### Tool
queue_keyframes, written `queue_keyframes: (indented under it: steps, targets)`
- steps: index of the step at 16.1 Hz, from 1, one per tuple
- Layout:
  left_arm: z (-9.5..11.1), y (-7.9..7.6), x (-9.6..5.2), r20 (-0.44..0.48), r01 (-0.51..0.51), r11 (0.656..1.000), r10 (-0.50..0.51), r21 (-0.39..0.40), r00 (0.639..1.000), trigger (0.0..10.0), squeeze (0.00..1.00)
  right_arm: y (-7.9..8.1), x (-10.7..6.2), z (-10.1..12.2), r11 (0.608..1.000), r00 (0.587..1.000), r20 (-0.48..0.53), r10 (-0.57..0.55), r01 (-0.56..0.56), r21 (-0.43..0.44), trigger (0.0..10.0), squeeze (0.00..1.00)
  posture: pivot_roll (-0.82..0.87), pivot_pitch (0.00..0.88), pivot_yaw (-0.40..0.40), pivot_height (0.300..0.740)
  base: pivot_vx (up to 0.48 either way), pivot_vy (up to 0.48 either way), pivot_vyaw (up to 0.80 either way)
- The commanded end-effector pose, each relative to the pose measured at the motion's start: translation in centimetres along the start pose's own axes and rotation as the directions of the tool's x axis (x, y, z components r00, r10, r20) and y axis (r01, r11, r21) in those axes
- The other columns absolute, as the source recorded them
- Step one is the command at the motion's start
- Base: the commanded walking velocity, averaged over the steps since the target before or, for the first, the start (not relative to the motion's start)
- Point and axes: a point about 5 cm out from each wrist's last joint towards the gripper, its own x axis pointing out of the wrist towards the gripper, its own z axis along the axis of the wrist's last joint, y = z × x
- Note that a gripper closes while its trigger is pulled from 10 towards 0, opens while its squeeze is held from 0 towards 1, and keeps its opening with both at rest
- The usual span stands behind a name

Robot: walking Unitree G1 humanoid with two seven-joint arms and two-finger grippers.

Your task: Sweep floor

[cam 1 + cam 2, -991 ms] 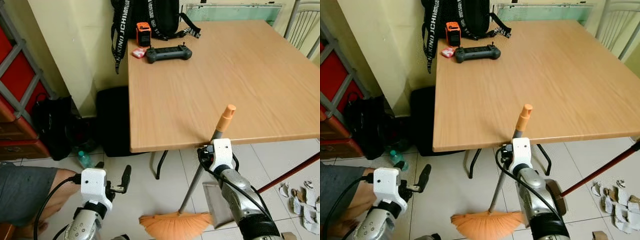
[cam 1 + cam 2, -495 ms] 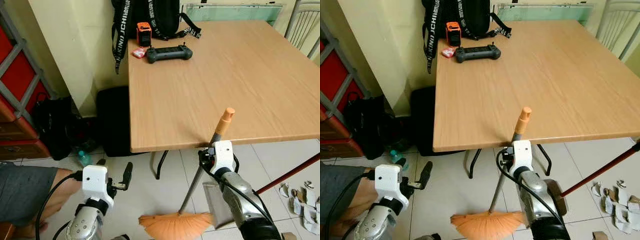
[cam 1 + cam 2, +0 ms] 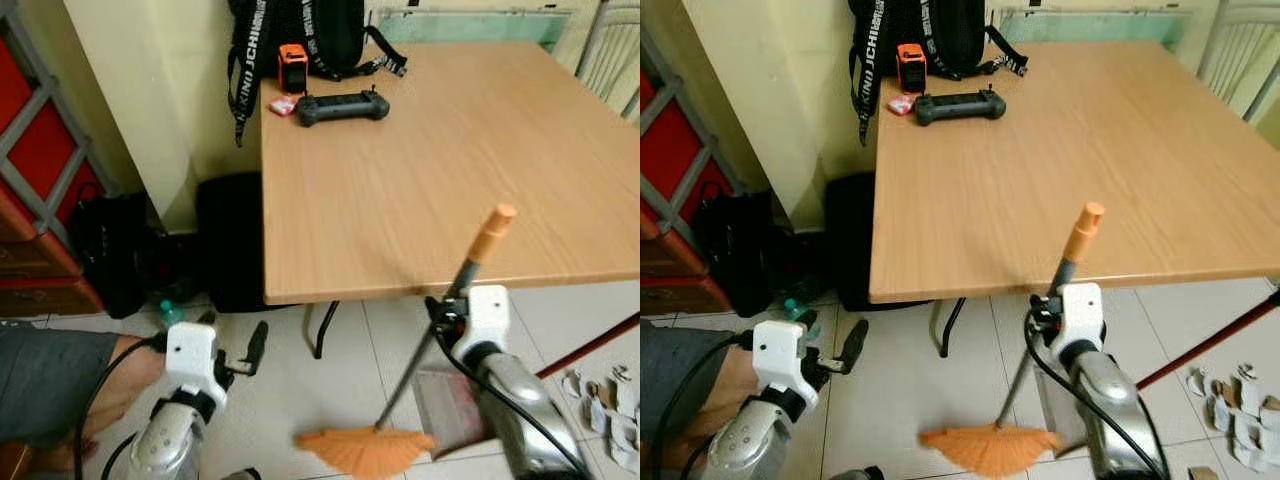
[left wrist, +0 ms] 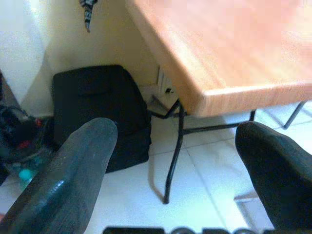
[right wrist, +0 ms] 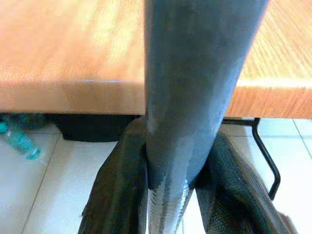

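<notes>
**Right tool grips the broom by the worktop edge**

The right tool is closed tight around the grey pole of the broom. Its two black fingers press on both sides of the pole. The tool holds the pole just below the near edge of the wooden worktop. The pole leans, with its orange cap poking up above that edge, and its top tips toward the robot's right. The orange bristles sit on the white tiled floor, in front of the worktop and near the black worktop leg. A grey dustpan stands just beside the bristles, on the robot's right.

The left tool is wide open and holds nothing. It hangs low over bare tiles, off to the left of the broom and well apart from it. There is open floor between the two tools.

Bits of white paper scraps lie on the floor at the far right. A dark red stick slants across the tiles near them.

A black bag sits under the worktop by the wall. On the far corner of the worktop lie a black controller, a small orange box and a black backpack. A person's leg in grey shorts is at the lower left.
</notes>
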Motion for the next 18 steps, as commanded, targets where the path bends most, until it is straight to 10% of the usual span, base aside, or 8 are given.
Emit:
queue_keyframes:
  steps: [1, 18]
  targets:
    - [-0.6, 0.0, -0.1, -0.028, 0.008, 1.0, -0.008, -0.015, 1.0, 10.0, 0.0, -1.2, -0.8, 1.1, 0.998, 0.999, 0.037, -0.032, 0.034, -0.051, 0.0, 0.0, 0.08, 0.092, -0.024, 0.74, 0.0, 0.0, 0.0]
    - [-0.6, 0.0, 0.4, -0.013, 0.024, 1.0, -0.025, -0.011, 1.0, 10.0, 0.0, -0.1, -2.2, 2.1, 0.991, 0.98, 0.169, -0.107, 0.092, 0.094, 0.0, 0.0, 0.07, 0.075, -0.017, 0.74, 0.0, -0.251, 0.0]
